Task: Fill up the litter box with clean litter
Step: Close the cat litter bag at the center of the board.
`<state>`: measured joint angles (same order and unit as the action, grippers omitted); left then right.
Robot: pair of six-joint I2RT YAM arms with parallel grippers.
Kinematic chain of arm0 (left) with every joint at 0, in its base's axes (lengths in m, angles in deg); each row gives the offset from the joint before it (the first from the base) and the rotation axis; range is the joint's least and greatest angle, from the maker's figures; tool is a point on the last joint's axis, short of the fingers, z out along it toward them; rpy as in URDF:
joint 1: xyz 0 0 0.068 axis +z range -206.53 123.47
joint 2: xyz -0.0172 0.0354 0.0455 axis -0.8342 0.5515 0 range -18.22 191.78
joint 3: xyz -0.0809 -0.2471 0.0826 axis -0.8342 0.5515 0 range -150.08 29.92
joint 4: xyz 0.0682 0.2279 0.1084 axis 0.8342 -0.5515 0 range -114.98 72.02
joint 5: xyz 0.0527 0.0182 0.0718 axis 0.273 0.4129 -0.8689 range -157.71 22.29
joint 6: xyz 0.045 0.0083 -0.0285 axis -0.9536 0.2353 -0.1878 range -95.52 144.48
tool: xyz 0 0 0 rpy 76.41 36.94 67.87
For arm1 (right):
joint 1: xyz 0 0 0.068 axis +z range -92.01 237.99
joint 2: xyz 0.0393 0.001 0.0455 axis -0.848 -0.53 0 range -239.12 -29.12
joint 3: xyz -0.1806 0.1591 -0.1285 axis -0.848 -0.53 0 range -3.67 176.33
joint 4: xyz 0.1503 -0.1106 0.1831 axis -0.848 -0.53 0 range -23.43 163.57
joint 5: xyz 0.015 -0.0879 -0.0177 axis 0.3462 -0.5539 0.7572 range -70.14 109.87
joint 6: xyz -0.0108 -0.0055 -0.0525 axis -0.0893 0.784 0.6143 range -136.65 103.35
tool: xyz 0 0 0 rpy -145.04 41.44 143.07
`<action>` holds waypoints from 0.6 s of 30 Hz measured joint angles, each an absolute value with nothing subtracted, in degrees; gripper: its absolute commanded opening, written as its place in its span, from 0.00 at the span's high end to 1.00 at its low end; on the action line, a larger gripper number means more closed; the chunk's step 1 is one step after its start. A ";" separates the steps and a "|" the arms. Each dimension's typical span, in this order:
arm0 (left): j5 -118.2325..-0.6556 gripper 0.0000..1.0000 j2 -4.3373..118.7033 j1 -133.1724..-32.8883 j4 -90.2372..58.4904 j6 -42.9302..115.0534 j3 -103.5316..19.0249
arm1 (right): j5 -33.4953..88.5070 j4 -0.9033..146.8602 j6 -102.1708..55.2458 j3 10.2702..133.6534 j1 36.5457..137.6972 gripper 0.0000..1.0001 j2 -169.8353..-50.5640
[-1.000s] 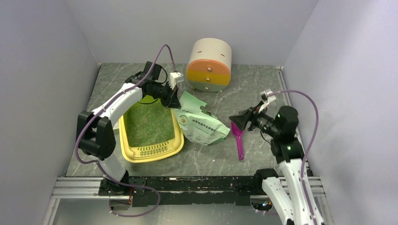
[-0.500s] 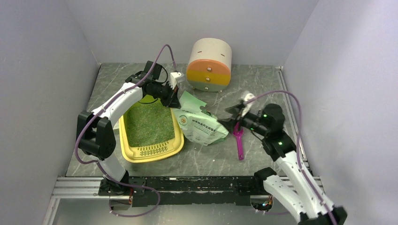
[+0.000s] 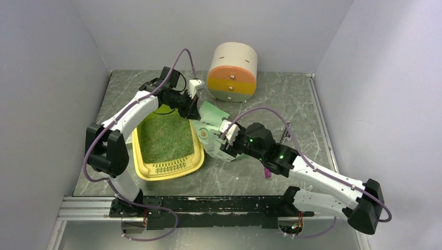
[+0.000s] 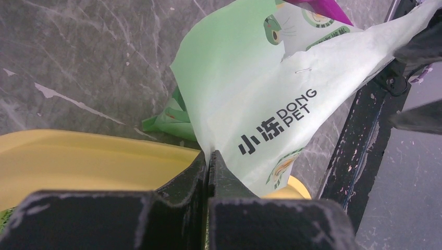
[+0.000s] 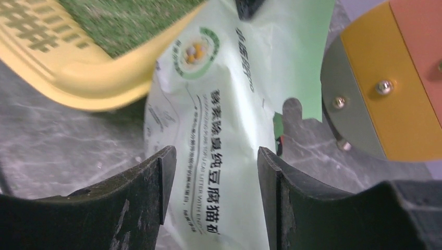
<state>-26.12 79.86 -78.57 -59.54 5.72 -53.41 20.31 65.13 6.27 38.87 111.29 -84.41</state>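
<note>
Pinching a thin fold of the bag [image 4: 271,94] with the left fingers [image 4: 194,179] fully closed, above the far right corner of the litter box [image 3: 156,174]; holding the right fingers [image 5: 140,203] wide apart, facing the bag's print, gripping nothing; seeing green artificial turf spread across the box floor. Risking the film slipping or tearing from so small a pinch, likely spilling granules over the rim onto the bench [image 3: 292,94]; risking the right arm nudging the scoop [image 3: 267,172] beneath it. Working crowded, with the box rim just beside the bag and the cabinet [image 3: 233,73] near behind; finding open room only toward the bench's far right.
</note>
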 measured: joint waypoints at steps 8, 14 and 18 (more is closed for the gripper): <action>-26.14 0.95 79.95 -78.62 -59.82 5.56 -53.44 | 12.99 62.94 9.37 38.87 111.80 0.48 -86.94; -26.17 0.95 80.01 -78.62 -60.02 5.56 -53.44 | 13.34 60.97 8.70 38.83 111.80 0.52 -89.39; -26.14 0.95 80.10 -78.62 -60.32 5.59 -53.44 | 13.78 60.95 7.71 38.63 111.75 0.71 -89.39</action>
